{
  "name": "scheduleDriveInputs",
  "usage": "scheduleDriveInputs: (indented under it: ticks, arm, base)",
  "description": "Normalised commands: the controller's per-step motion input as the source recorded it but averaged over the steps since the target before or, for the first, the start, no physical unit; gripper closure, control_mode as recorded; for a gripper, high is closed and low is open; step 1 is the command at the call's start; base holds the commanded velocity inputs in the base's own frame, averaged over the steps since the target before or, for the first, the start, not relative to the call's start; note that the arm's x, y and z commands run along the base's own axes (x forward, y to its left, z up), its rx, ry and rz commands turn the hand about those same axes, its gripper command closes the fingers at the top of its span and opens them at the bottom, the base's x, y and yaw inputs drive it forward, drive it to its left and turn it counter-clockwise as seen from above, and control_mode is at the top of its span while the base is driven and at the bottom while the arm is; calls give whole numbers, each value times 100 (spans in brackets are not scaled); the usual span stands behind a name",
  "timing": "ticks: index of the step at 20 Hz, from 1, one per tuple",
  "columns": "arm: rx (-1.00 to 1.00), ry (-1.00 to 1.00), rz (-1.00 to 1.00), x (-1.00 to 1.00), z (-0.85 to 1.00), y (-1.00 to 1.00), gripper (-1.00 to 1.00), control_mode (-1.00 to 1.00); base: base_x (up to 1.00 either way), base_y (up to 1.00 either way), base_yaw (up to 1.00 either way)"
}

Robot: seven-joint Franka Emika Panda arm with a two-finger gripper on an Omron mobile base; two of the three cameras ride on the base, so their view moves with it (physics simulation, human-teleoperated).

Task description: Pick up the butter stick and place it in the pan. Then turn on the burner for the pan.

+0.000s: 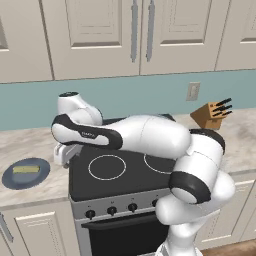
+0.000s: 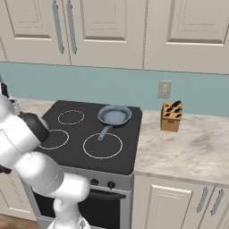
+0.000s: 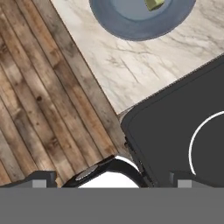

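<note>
We find the butter stick (image 1: 26,169) lying flat on the dark-blue plate (image 1: 15,181), which sits on the bench (image 1: 35,192) to the left of the stovetop (image 1: 130,177); in the hand view a corner of the stick (image 3: 154,4) shows at the top edge, on the plate (image 3: 127,24). Nothing touches it, so we judge the pick-up not yet begun. The pan (image 2: 114,116) rests on the back right part of the stovetop (image 2: 67,150), its dark handle pointing toward the front, well apart from the butter and across the cooking surface from it. Our arm reaches out leftward over the stove's left edge, the tool (image 1: 64,154) hanging above the seam between stove and bench, near the plate but not over it. Its two tips stand well apart at the bottom of the hand view, holding nothing, which suits an approach to a small block. The knobs (image 1: 111,210) line the stove front, untouched.
</note>
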Motion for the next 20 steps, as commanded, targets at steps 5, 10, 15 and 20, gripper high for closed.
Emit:
scheduleDriveInputs:
  ticks: [5,10,15,20]
  arm:
    - [0,-3,2,21,-19,40,-100,-100]
    - [0,-7,2,27,-13,40,-100,-100]
    - [0,-13,1,12,0,23,-100,-100]
    - [0,-3,0,12,-2,24,-100,-100]
  base:
    - [0,0,0]
    - [0,0,0]
    - [0,0,0]
    - [0,0,0]
